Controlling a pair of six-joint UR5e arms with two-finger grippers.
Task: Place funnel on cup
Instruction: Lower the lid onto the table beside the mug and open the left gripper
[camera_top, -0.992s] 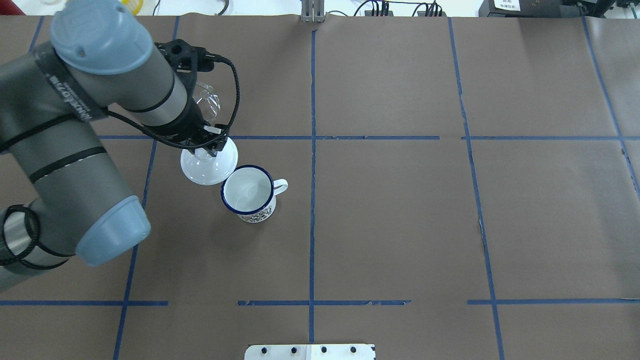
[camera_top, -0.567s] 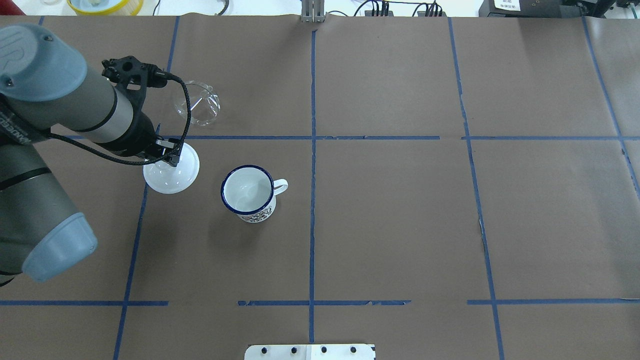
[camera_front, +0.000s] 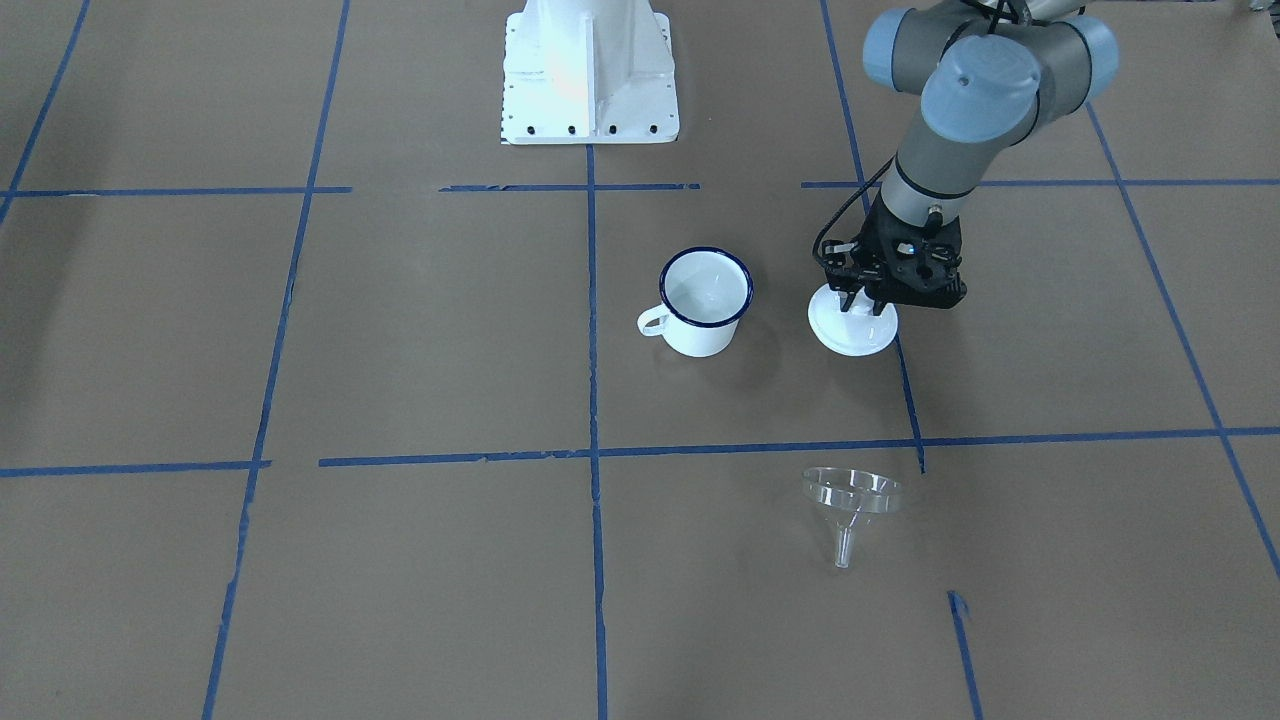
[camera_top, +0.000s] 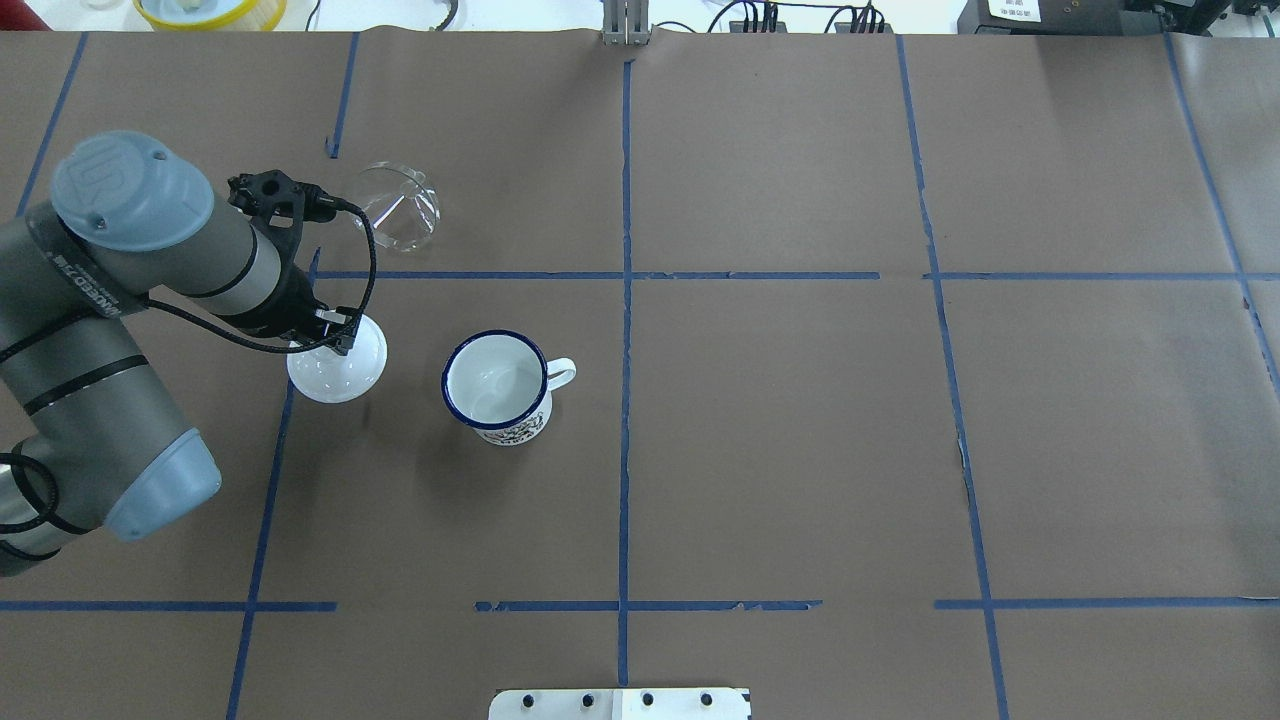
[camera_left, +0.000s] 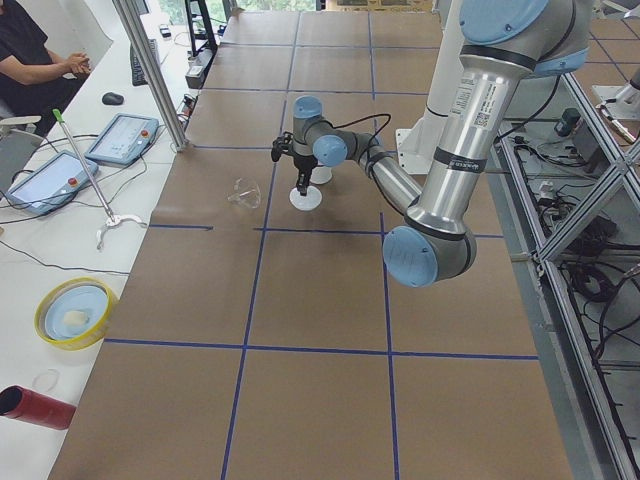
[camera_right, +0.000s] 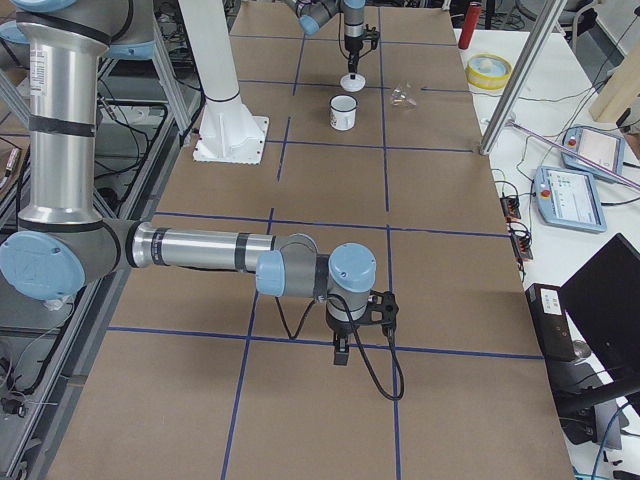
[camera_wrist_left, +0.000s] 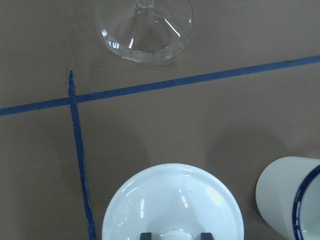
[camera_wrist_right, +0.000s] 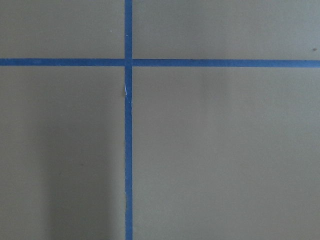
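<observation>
Left gripper (camera_front: 866, 304) is pinched on the knob of the round white lid (camera_top: 342, 374), and in the last second it has swung that lid away from the enamel mug (camera_top: 497, 384). The lid now sits low, off to the mug's side and apart from it. Mug mouth wide open! The clear funnel (camera_top: 396, 206) lies tipped on its side beyond the tape line (camera_top: 520, 275), untouched. Letting the lid go looks next, then the funnel. Right gripper (camera_right: 341, 352) is parked far off; whether it's spread or closed, can't tell.
</observation>
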